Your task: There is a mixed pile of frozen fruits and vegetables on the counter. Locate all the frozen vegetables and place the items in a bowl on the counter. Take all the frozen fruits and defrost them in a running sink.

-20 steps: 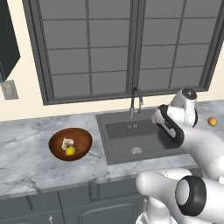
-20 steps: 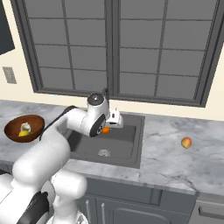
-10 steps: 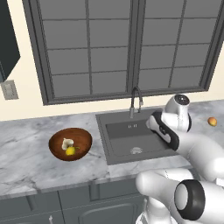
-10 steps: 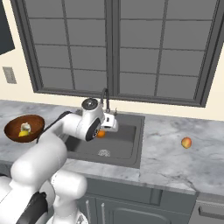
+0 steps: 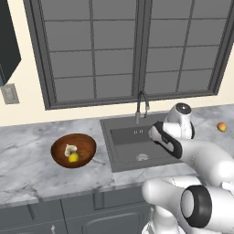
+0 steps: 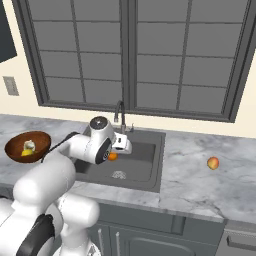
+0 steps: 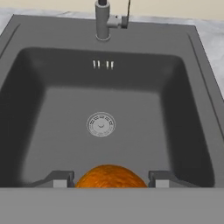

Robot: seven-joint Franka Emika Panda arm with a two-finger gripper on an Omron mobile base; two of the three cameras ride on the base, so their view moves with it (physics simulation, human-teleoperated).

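A grey-and-white marble counter (image 5: 27, 169) runs beneath a dark-framed window (image 6: 130, 55). The fingers (image 7: 109, 178) grip a small round orange ball (image 7: 111, 178) on either side, above the dark grey sink (image 7: 109, 100) and its pale drain (image 7: 101, 124) (faucet (image 7: 104, 19) behind). Left of the sink, the brown bowl (image 5: 89, 146) holds the yellow piece (image 5: 73, 158) and whitish lump (image 5: 70, 149); to its right, an orange-red ball (image 6: 213, 163) lies on the counter.

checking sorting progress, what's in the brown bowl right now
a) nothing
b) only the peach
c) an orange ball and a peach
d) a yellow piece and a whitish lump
d: in the left base view the bowl on the counter holds the yellow piece and the whitish lump.
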